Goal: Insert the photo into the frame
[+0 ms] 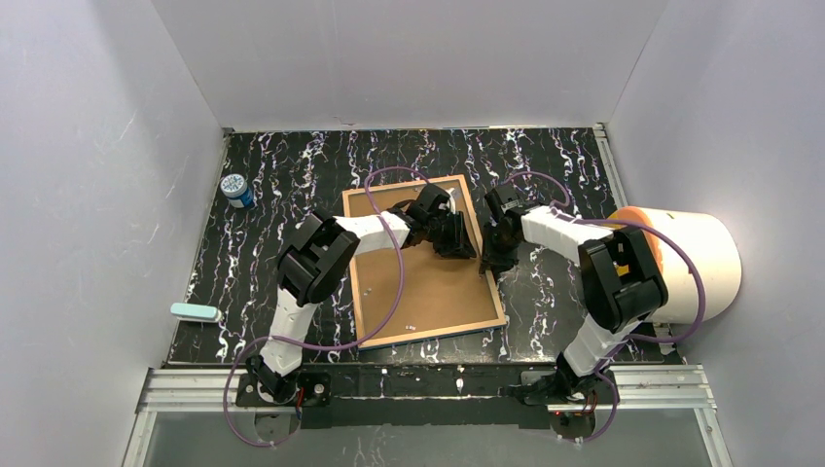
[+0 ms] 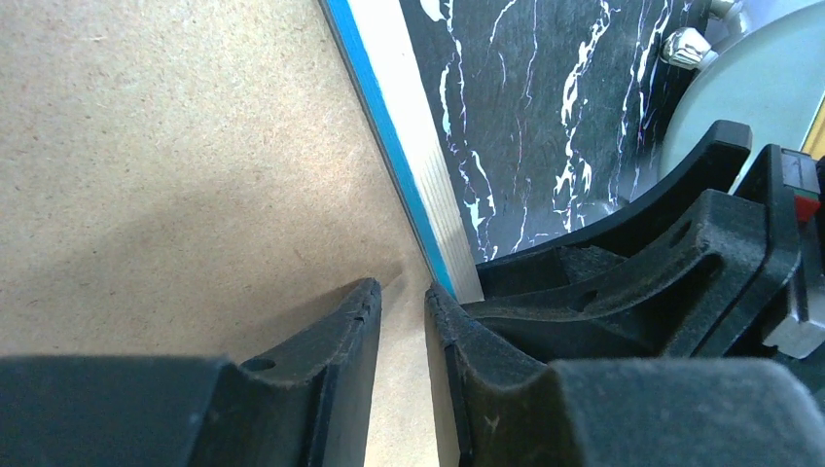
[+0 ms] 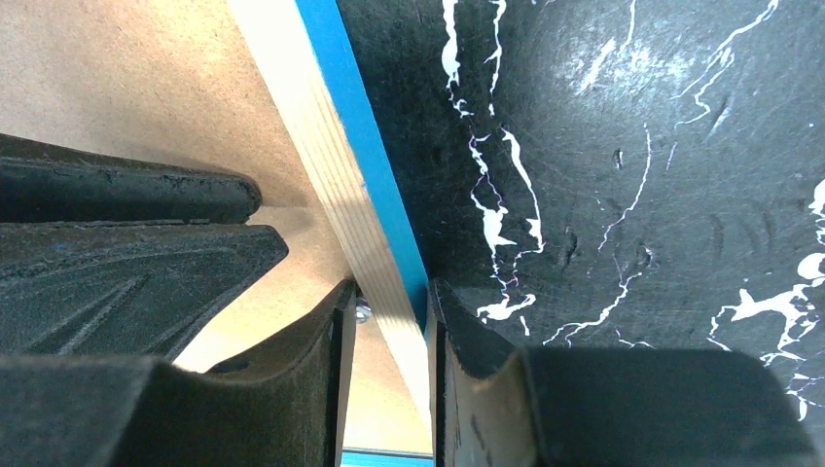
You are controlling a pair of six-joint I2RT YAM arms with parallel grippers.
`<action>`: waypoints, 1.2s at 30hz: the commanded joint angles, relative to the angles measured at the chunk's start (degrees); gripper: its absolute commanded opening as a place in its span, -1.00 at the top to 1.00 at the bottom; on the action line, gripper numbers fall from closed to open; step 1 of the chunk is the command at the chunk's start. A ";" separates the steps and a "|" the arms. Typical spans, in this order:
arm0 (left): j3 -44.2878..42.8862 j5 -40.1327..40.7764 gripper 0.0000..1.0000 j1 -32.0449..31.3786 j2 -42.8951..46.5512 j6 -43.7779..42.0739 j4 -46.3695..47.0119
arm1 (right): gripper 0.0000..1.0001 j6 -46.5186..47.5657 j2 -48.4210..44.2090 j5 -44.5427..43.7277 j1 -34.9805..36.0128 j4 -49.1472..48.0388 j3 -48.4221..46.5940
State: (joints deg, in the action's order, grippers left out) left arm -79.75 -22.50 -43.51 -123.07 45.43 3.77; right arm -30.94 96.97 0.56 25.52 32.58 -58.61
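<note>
The frame (image 1: pixel 428 332) lies face down in the middle of the table, with the plain brown backing board (image 1: pixel 433 287) inside its light wood back edge. The photo is not in view. My left gripper (image 1: pixel 457 243) rests over the board beside the frame's right rim (image 2: pixel 409 146). Its fingers (image 2: pixel 402 287) are narrowly apart with nothing between them. My right gripper (image 1: pixel 489 263) straddles that right rim (image 3: pixel 321 117). It is shut (image 3: pixel 389 287) on the rim, one finger on the board side and one on the blue outer side. A small metal clip (image 3: pixel 363 311) shows by the inner finger.
A small blue-lidded jar (image 1: pixel 236 190) stands at the back left. A pale teal block (image 1: pixel 194 311) lies at the front left edge. A large white cylinder with an orange end (image 1: pixel 696 258) lies at the right. Grey walls enclose the table.
</note>
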 commanded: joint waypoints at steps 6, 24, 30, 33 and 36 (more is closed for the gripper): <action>1.83 6.60 0.50 0.12 -3.59 -5.86 -16.40 | 0.29 -0.17 -0.60 -1.14 0.55 4.07 -5.48; -9.65 10.48 0.41 6.27 0.59 -1.86 -20.42 | -0.06 5.79 8.03 -6.82 -2.94 -1.41 -23.61; -15.11 12.46 0.41 6.91 -4.44 -3.02 -17.92 | -0.05 8.87 17.13 -5.09 -3.89 -2.42 -30.29; -16.71 15.63 0.44 7.41 -6.68 -2.84 -18.94 | -0.10 11.26 20.07 -2.40 -3.90 -3.22 -32.45; -17.29 18.04 0.50 7.64 -8.43 -1.84 -22.44 | -0.20 12.92 21.92 0.00 -3.89 -3.24 -33.62</action>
State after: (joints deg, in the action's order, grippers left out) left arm -96.47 -11.35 -36.53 -128.11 43.83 -13.50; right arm -21.80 117.49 -2.87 21.65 30.98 -88.75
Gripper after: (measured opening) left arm 0.266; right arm 0.565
